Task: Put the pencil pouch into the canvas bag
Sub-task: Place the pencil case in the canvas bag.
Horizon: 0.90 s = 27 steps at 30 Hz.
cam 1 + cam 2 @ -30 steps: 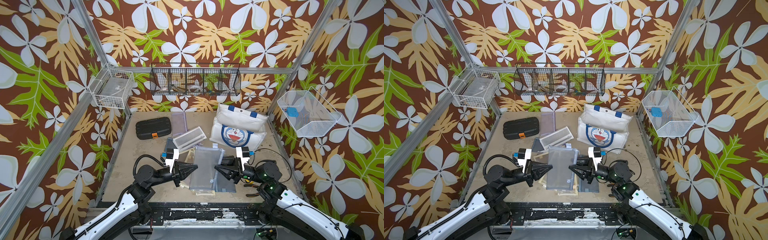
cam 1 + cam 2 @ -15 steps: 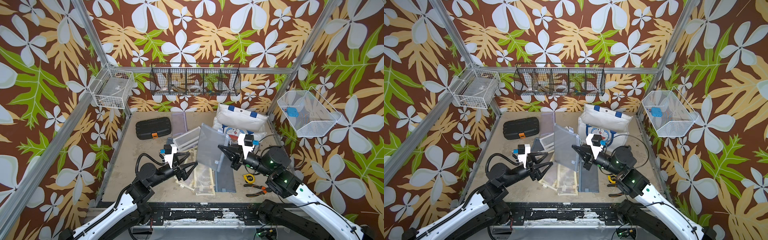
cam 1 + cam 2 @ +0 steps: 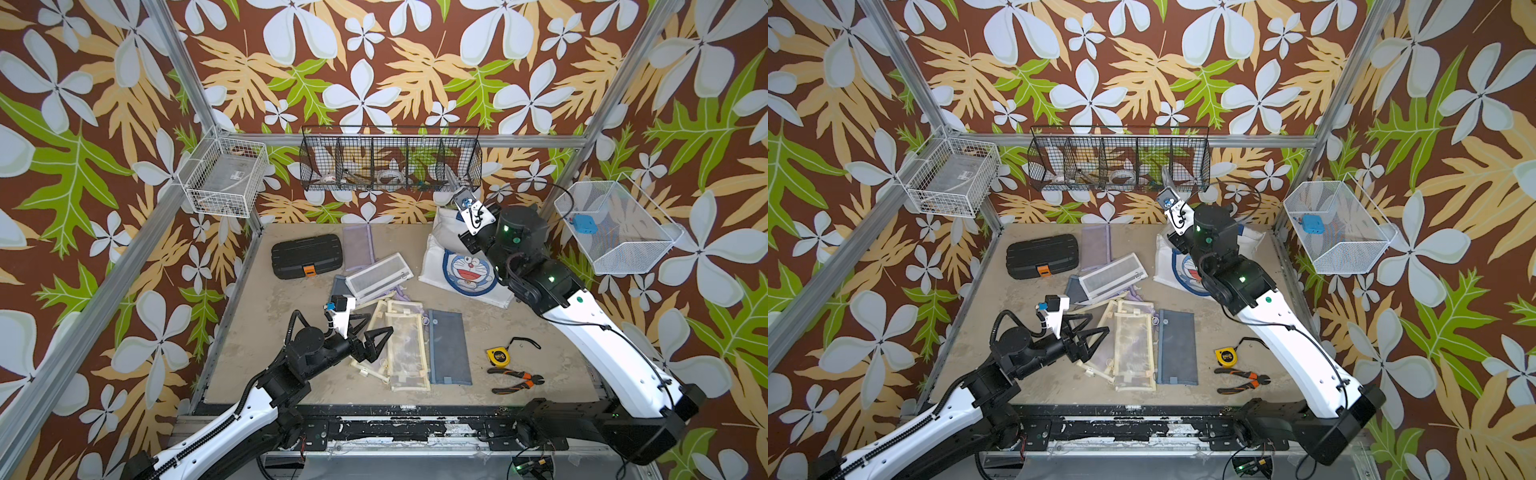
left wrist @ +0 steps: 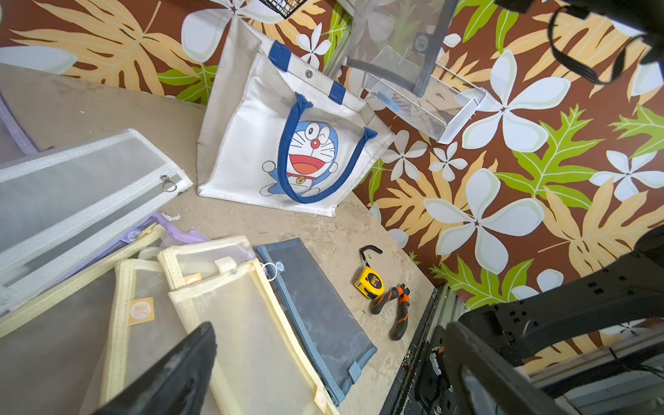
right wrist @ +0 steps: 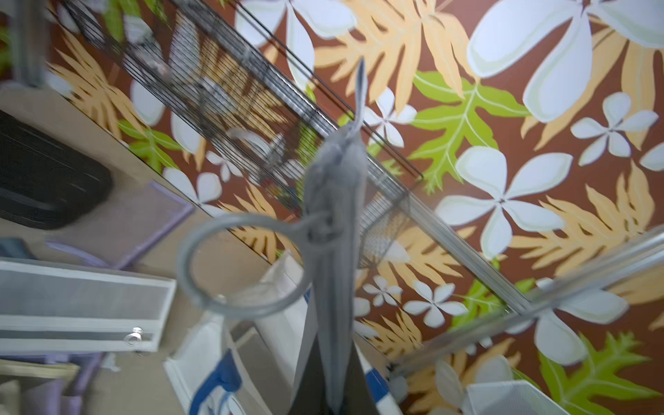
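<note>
Evidently light and floppy, the grey mesh pencil pouch [image 5: 337, 201] hangs above the white blue-handled canvas bag [image 4: 251, 143], pinched at its zipper edge by the right end effector [image 5: 332, 391], the left end effector [image 3: 380, 323] wide and empty.

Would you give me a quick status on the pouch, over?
Left gripper open, low over the pouch pile. Right gripper shut on the grey mesh pencil pouch, high over the canvas bag. Bag mouth looks clear.

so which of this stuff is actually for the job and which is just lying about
For the job: grey pouch, held in the right hand; bag.
Lying about: other pouches, black case, tape measure, pliers, wire baskets.
</note>
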Available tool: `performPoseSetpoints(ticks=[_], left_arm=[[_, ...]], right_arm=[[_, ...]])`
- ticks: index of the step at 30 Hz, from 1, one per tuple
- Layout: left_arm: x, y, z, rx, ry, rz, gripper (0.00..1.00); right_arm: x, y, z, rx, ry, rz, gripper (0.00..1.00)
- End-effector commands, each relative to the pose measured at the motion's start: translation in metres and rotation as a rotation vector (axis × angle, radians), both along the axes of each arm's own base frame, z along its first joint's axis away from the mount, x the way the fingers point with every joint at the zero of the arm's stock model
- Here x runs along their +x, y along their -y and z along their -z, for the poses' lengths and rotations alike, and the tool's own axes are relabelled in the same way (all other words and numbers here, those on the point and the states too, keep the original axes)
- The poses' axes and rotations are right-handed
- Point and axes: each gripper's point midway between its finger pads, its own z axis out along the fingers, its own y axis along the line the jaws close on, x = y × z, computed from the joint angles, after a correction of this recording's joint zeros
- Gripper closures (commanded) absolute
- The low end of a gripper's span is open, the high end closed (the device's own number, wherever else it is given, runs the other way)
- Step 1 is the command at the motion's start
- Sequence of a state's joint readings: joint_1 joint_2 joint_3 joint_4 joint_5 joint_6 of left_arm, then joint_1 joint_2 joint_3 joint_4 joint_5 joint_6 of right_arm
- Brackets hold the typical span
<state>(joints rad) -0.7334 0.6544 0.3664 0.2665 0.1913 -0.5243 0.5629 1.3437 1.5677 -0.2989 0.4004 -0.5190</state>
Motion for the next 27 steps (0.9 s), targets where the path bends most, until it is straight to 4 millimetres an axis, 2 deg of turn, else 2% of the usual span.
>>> performPoseSetpoints(ticks=[1,6,11,17,20,24,26,27], left_arm=[[-0.004,0.002,-0.003,-0.016,0.011,0.025,0.0],[-0.004,0.005,-0.002,-0.022,0.011,0.036,0.01],[-0.004,0.004,-0.003,-0.026,0.018,0.033,0.01],[0.0,0.004,0.0,-0.015,0.011,0.02,0.01],[0.002,0.007,0.004,0.003,-0.005,0.024,0.01],[0.007,0.01,0.013,0.041,-0.036,0.018,0.01],[0.008,0.012,0.015,0.047,-0.046,0.024,0.01],[0.008,0.013,0.015,0.048,-0.05,0.024,0.01]], right_arm=[[0.022,0.032,0.024,-0.177,-0.08,0.143,1.0],[0.054,0.064,0.07,-0.249,-0.183,0.245,1.0],[0.064,0.088,0.125,-0.32,-0.284,0.299,1.0],[0.061,0.085,0.166,-0.317,-0.344,0.256,1.0],[0.064,0.084,0.171,-0.32,-0.354,0.256,0.91],[0.069,0.08,0.161,-0.281,-0.326,0.254,0.78],[0.07,0.076,0.16,-0.27,-0.327,0.237,0.53],[0.069,0.076,0.161,-0.27,-0.331,0.235,0.48]])
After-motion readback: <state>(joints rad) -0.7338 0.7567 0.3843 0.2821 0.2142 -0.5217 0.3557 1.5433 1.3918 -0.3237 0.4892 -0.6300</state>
